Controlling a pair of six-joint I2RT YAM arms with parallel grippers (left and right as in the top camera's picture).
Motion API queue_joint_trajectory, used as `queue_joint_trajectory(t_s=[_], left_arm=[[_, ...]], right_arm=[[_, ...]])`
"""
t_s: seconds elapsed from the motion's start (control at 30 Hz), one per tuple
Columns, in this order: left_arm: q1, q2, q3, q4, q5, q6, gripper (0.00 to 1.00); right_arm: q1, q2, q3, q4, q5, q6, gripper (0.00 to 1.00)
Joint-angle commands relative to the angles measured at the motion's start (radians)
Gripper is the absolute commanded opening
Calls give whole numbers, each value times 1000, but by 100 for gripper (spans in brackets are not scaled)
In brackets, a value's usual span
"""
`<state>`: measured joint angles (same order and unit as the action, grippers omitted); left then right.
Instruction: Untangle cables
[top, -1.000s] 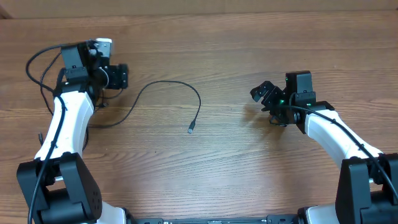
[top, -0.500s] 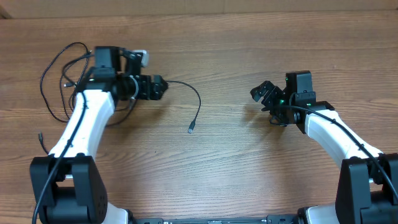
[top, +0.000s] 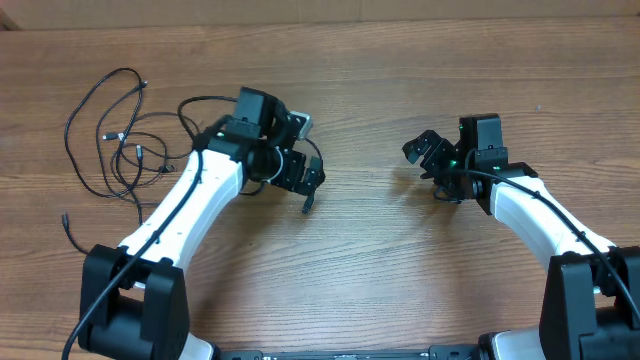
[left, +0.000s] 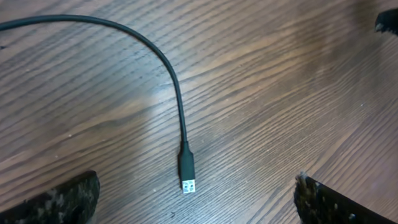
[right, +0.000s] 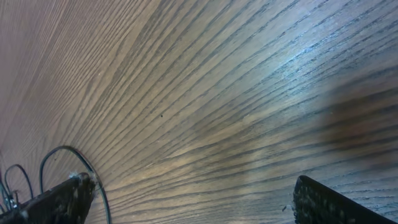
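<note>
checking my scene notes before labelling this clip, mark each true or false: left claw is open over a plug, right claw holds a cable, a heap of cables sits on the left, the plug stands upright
1. The left claw is open, with the silver-tipped plug lying on the table below its fingers, not gripped. True.
2. The right claw holds a cable. False: it is open and empty, over bare wood of the table.
3. A heap of looped cables lies on the left side of the table. True.
4. The silver-tipped plug stands upright. False: it lies flat on the table.
</note>
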<state>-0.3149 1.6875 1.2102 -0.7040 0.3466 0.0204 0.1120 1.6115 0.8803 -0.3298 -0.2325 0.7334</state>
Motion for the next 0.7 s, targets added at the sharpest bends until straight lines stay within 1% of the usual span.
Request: queue_joint_trajectory(t_s=[0.0,0.2,0.23,0.4,0.47,0.53,0.6,0.67], left_arm=[[-27,27,3,0,-40,-10,100],[-59,121,3,-5,-40,-29,100],[-64,151,3,-5,-40,-29,98],[-74,252,3,-6,-38,-29,83],[-74,286,3,-6,-39,-29,81],[-74,320,3,-2,-40,-29,75],[-74,344,3,5,-40,-43,72],[-77,353,3,10,-43,-84,57]], right_arm=[[-2,6,-4,6,-5,3,100],[-2,6,-4,6,-5,3,100],[-2,6,-4,6,-5,3,100],[-2,6,-4,6,-5,3,100],[-2,6,-4,6,-5,3,100],[-2,6,-4,6,-5,3,100],[-2,6,-4,6,-5,3,100],[-2,6,-4,6,-5,3,100]])
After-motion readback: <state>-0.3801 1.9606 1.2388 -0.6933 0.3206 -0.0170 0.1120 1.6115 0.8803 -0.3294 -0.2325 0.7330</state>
